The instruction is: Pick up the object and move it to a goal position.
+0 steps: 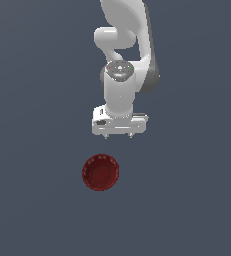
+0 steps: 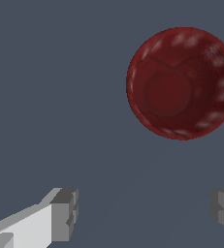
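Observation:
A small round dark red bowl (image 1: 100,172) with a faintly scalloped rim sits upright on the grey floor, just below the middle of the exterior view. My gripper (image 1: 118,135) hangs from the white arm above and slightly to the exterior view's right of the bowl, apart from it. In the wrist view the bowl (image 2: 181,83) is seen from above and lies off to one side of the gripper (image 2: 145,213). The two fingertips (image 2: 65,214) stand wide apart with only floor between them. The gripper is open and holds nothing.
A plain dark grey floor (image 1: 32,200) fills both views. No other objects or edges show. The white arm (image 1: 122,45) rises to the top of the exterior view.

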Motion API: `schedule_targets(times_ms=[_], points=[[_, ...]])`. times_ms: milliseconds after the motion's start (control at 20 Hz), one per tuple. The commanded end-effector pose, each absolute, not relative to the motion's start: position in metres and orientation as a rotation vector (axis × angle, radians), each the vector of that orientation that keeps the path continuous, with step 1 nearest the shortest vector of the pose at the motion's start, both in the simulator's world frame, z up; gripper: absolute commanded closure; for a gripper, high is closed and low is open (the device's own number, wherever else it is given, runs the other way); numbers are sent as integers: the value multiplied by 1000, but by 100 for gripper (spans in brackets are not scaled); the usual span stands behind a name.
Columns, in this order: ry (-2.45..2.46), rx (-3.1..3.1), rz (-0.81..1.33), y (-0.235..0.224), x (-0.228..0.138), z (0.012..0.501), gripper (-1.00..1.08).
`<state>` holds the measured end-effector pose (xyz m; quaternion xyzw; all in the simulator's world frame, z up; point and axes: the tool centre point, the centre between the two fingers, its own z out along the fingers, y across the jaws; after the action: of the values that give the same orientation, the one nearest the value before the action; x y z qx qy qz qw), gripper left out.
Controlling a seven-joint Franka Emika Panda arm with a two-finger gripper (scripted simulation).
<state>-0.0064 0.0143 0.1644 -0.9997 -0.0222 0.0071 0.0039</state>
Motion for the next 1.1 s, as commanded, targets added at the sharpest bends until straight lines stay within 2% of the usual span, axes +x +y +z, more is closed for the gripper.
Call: schedule_targets(times_ms=[0, 600, 1050], points=[[-70, -3133, 22, 14, -6, 164, -20], [-60, -3124, 25, 17, -6, 168, -20], [155, -3050, 41, 8, -3, 155, -20]])
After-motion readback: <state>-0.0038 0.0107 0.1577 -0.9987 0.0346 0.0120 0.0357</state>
